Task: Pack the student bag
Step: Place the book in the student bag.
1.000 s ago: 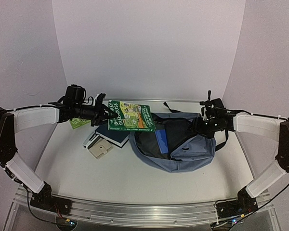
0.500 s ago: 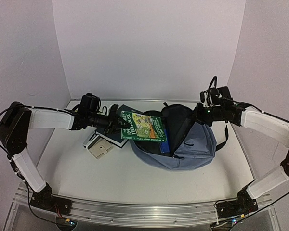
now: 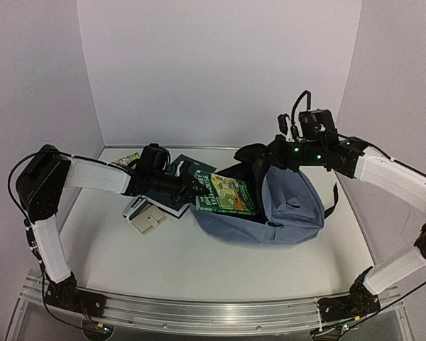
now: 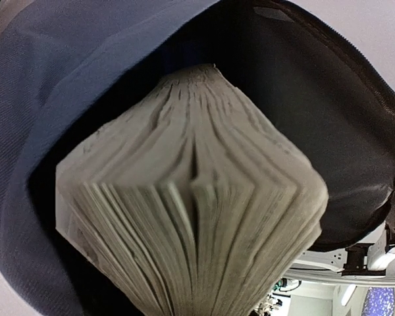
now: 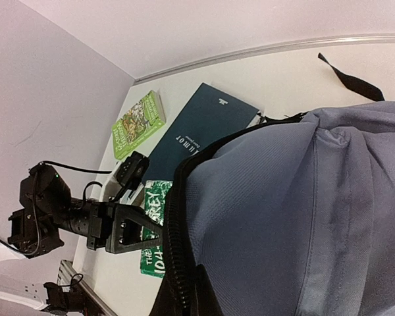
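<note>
The student bag (image 3: 295, 202) is a grey-blue backpack lying at the table's middle right, its mouth facing left. My right gripper (image 3: 270, 158) is shut on the bag's upper rim and holds it lifted, so the dark lining (image 4: 336, 131) shows. My left gripper (image 3: 191, 189) is shut on a green paperback (image 3: 227, 195) whose far end sits inside the bag's mouth. The left wrist view is filled by the book's page edges (image 4: 191, 217) against the lining, and my fingers are hidden there. In the right wrist view the black zipper (image 5: 174, 253) runs beside the green paperback (image 5: 151, 227).
A small green book (image 5: 138, 122) lies at the back left. Under my left arm sit a dark blue book (image 3: 172, 202), a white item (image 3: 133, 207) and a beige case (image 3: 147, 222).
My left gripper carried the green paperback rightward and down into the bag's mouth. My right gripper shut on the bag's rim and raised it up and to the left.
</note>
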`<state>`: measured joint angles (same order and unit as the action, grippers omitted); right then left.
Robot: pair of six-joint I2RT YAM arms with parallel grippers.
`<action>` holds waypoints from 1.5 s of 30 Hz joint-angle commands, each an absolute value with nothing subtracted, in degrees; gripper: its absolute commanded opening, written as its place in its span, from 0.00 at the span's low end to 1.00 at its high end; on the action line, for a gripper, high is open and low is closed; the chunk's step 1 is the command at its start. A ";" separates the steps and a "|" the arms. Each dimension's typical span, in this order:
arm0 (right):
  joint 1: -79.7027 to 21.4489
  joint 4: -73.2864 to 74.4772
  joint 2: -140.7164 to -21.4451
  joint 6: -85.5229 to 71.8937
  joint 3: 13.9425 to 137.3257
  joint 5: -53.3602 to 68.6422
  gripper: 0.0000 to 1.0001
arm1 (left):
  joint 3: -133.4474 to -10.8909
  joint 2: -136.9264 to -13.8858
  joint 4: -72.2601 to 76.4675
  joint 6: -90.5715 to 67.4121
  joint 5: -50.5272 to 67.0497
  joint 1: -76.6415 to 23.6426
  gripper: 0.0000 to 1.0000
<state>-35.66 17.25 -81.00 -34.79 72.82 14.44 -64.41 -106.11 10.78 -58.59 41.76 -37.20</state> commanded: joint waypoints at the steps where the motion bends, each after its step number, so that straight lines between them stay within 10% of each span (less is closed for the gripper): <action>1: -37.52 10.43 -81.72 -35.42 76.42 13.15 0.00 | -69.37 -107.74 19.14 -59.64 40.36 -38.32 0.00; 23: -42.74 -0.80 -85.61 -39.07 75.56 12.78 0.00 | -89.01 -125.52 8.10 -51.19 26.70 -48.25 0.02; 37: -42.75 -0.54 -82.60 -38.83 69.68 3.87 0.00 | -87.27 -120.14 -8.37 -42.65 16.75 -48.26 0.64; 45: -42.71 -0.18 -80.95 -39.94 67.08 1.41 0.00 | -87.69 -121.82 -10.09 -42.80 16.33 -49.43 0.65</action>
